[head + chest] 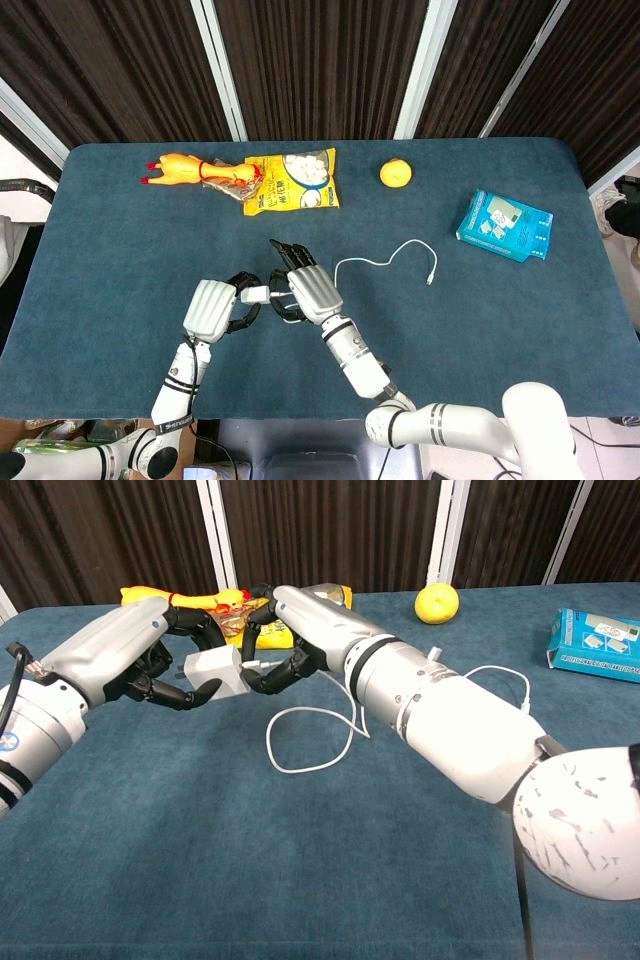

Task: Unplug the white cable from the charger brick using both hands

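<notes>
Dark vertical slats with pale posts close off the back of the scene in the head view, and a blue-carpeted bench (120,260) fills the frame below them. Along its far edge lie a rubber chicken (195,170), a yellow snack bag (292,181) touching the chicken's head end, and a yellow fruit (396,173) further right. A blue box (504,224) sits near the right edge. Toward the near middle, the left hand (212,308) curls its fingers around the charger brick (255,294), which shows as a small white block between the two hands. The right hand (305,285) meets it from the other side, dark fingertips closed at the brick's end where the white cable (385,260) begins. The cable runs off to the right in a wavy line, and its free plug lies on the bench, well apart from the box.

From the chest view, the same bench (200,860) spreads across the foreground. The left hand (165,670) grips the charger brick (215,670), holding it above the surface. The right hand (290,645) pinches the cable's plug right at the brick's face; whether the plug is seated or out cannot be told. Below, the white cable (310,745) drops into a loose loop on the bench. Behind the hands sit the rubber chicken (175,598), the snack bag (272,630), the yellow fruit (437,604) and the blue box (598,645).
</notes>
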{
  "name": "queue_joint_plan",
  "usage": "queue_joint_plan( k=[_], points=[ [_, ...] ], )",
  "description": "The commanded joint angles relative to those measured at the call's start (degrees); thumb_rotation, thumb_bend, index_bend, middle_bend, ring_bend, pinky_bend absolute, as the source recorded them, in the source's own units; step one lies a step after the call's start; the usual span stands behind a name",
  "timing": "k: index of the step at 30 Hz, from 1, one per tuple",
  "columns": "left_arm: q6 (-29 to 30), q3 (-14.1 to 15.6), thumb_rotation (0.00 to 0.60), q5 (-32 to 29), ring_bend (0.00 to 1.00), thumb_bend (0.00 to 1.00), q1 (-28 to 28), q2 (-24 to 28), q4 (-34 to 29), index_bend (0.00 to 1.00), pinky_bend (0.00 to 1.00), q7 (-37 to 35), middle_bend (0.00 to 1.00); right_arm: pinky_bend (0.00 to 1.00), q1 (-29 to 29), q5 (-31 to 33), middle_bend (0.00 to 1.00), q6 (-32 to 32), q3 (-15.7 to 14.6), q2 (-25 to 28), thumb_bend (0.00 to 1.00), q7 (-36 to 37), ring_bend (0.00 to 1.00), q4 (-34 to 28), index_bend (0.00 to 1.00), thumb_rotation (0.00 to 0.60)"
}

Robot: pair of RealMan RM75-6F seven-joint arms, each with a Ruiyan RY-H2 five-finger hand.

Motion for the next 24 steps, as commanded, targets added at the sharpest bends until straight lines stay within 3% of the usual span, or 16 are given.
queue_joint_plan(
  k=[1,13,24],
  points=[
    [-0.09,0.09,0.600,0.13,1.00,0.61,-0.08,-0.02,0.12,0.77,1.00,0.00,0.84,0.00,0.22,0.20,0.09,0.35,-0.12,-0.51,0.54,-0.77,0.00,0.55,0.67,0.600],
    [-0.43,0.08,0.600,-0.03,1.00,0.61,-0.11,0.78,-0.51,0.77,1.00,0.45,0.84,0.04,0.62,0.71,0.17,2.46,0.31,-1.97,0.60,-3.24,0.00,1.19,0.80,0.600],
    [-0.61,-0.20,0.600,-0.20,1.00,0.62,-0.47,0.52,0.22,0.77,1.00,0.95,0.84,0.04,0.80,1.64,0.19,2.93,0.75,-1.20,0.61,-5.91,0.00,0.91,0.83,0.600]
  ],
)
